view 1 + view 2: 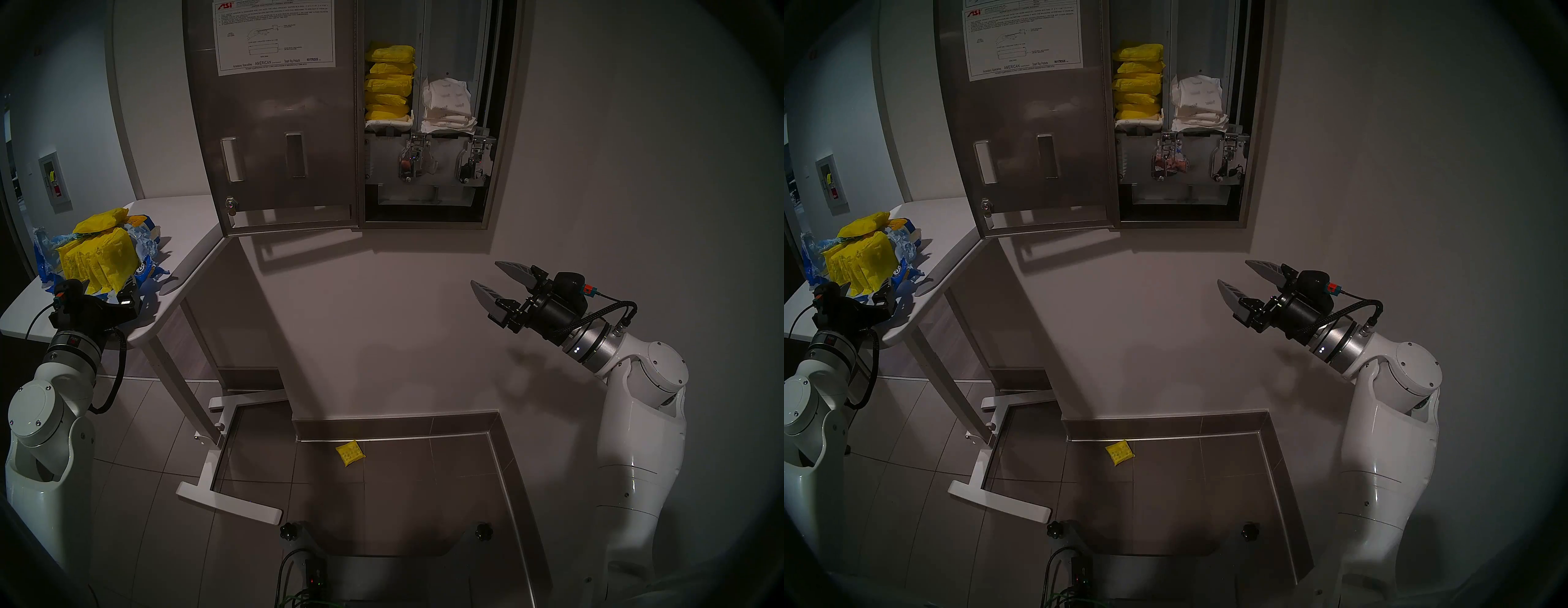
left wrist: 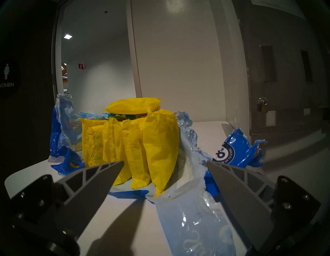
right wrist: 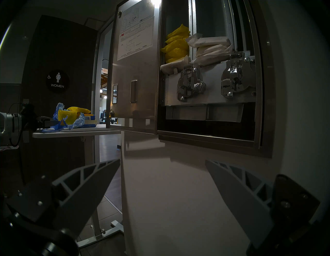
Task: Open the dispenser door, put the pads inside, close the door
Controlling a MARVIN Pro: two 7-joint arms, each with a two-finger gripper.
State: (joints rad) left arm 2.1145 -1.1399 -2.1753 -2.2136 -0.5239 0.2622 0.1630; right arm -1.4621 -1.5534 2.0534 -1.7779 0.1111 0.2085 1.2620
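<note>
Tall brushed-steel dispenser door point(image 1: 275, 127) stands swung wide to the left of its cabinet, back face toward the robot, a white printed instruction sheet point(image 1: 273, 36) on its upper half, two rectangular cut-outs lower down, a small key lock point(image 1: 230, 205) near its bottom corner. Inside the wall-mounted steel cabinet point(image 1: 500, 127), the left column holds a stack of crinkly bright yellow pads point(image 1: 389, 85); the right column holds white-wrapped pads point(image 1: 447, 108). Two chrome mechanisms sit below the stacks.

More yellow packets point(image 2: 132, 141) stand upright, bunched on a torn blue plastic bag point(image 2: 237, 152) on the white side table point(image 1: 186, 237); one lies flat across their tops. One stray yellow packet point(image 1: 350, 453) lies on the grey tiled floor near the wall base.

Left gripper point(image 2: 164, 163): jaws spread wide, empty, level at the table's near edge, fingertips just short of the bunch. Right gripper point(image 1: 494, 276): jaws apart, empty, in open air below the cabinet's lower right corner, well clear of the wall. The door's bottom edge overhangs the table's far corner.
</note>
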